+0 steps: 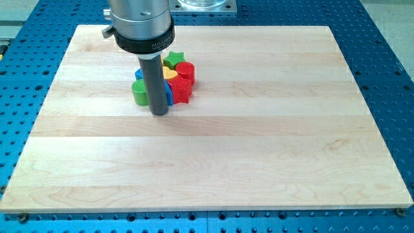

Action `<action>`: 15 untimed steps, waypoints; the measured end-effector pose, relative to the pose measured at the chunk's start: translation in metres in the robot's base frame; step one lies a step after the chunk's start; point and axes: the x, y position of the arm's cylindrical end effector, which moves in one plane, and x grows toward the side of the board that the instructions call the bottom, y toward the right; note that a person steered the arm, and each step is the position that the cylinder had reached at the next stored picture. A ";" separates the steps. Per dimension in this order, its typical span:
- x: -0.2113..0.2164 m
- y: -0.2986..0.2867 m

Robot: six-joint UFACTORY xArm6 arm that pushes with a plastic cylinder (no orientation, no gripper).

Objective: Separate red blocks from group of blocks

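Note:
A tight group of blocks sits at the board's upper middle. A red cylinder (185,70) is on its right side and a red star-shaped block (181,91) on its lower right. A yellow heart (170,74), a green star (173,60), a green block (140,92) on the left and blue blocks (168,92) make up the rest. My rod stands in front of the group and hides its middle. My tip (159,113) rests on the board just below the group, left of the red star.
The wooden board (213,162) lies on a blue perforated table (388,77). A metal base plate (206,5) is at the view's top past the board's far edge.

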 end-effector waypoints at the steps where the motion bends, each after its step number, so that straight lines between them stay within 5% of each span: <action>1: 0.000 0.000; 7: 0.020 0.029; 13: -0.100 0.052; 14: -0.075 0.060; 15: -0.078 0.003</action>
